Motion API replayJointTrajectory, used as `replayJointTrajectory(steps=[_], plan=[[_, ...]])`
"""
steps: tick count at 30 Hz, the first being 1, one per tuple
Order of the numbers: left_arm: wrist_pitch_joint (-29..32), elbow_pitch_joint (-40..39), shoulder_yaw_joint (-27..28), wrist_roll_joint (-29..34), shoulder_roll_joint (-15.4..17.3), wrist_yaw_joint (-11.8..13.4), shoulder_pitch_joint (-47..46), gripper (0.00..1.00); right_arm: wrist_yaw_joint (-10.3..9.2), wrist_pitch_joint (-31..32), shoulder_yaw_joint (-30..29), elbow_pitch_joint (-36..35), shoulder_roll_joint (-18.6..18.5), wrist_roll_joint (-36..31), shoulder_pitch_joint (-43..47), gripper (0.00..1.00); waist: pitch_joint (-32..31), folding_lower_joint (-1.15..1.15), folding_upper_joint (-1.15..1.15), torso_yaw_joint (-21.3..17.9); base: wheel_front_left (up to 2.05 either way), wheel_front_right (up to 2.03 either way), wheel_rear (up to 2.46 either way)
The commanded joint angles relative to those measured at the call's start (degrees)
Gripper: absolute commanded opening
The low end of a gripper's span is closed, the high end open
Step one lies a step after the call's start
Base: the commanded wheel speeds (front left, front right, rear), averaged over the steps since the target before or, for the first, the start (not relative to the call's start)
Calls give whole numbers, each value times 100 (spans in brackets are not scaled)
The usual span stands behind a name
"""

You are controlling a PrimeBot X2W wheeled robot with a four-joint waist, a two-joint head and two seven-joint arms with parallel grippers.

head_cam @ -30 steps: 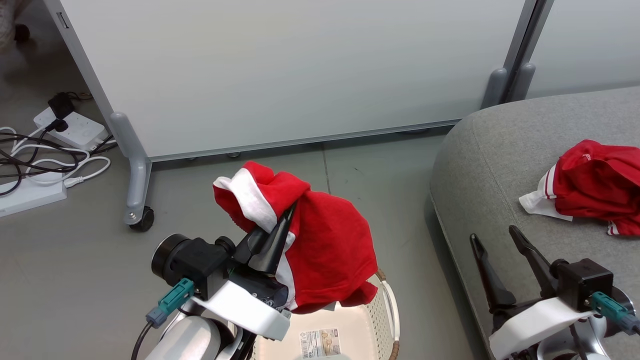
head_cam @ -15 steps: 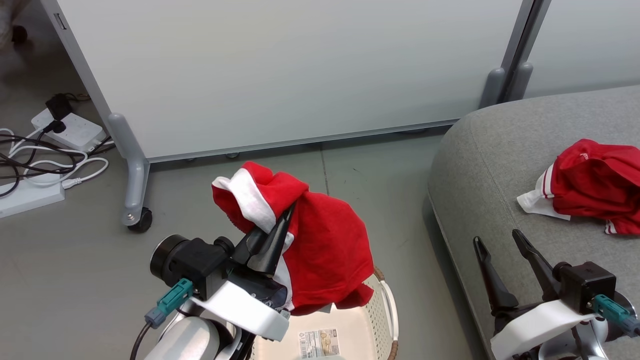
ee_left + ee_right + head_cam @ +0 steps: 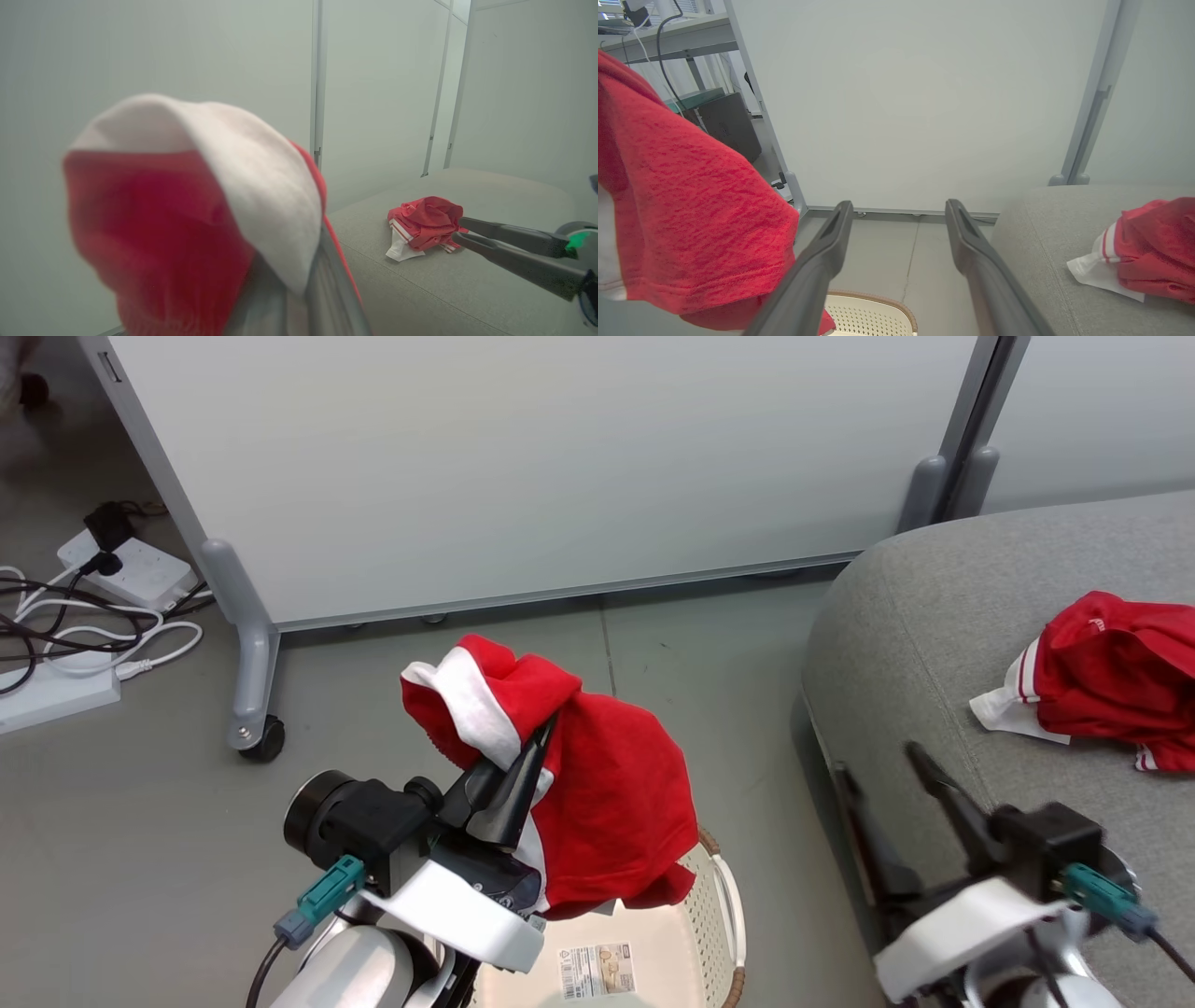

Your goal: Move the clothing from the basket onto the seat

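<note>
- Holding the red garment (image 3: pixel 607 803), the left hand (image 3: pixel 548 721) has its two fingers pressed together on the fabric, next to the white band. The cloth hangs down from the fingertips, so its long axis is about vertical.
- The basket (image 3: pixel 726 896) stands on the floor (image 3: pixel 140 803) directly under this garment. The part of its bottom that I can see, around the label, is bare.
- The seat (image 3: pixel 896 644) lies to the right of the left hand, and a strip of floor separates the basket from the rounded sofa edge.
- A second garment (image 3: pixel 1116 663) already lies on the seat cushion, well apart from the one in the air.
- The right hand (image 3: pixel 878 758) has its fingers apart and holds nothing. It hangs at the front edge of the seat, so it is the nearer hand, but the cloth is with the left one.
- In my judgement the coming move is a reach to the left by the open right hand, to take hold of the hanging garment while it stays over the basket.
</note>
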Motion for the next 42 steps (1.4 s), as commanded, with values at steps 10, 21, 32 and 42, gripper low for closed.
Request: replayJointTrajectory(steps=[10, 21, 32, 42], plan=[[18, 18, -149, 76, -26, -119, -298, 0, 12, 157, 2222, 161, -411, 754, -1232, 100, 167, 0, 0, 218, 0, 0, 0], [9, 65, -358, 81, -138, -231, -422, 0, 11, -200, 3363, 1589, -214, 1269, -2414, 100, 238, 0, 0, 424, 0, 0, 0], [-23, 88, -357, 43, -104, -196, -446, 0, 11, -620, 3805, 2494, -104, 1714, -2918, 0, 263, 0, 0, 473, 0, 0, 0], [210, 158, -441, -18, 7, -178, -276, 100, 12, -961, 3533, 2820, -143, 1972, -2790, 0, 128, 0, 0, 334, 0, 0, 0]])
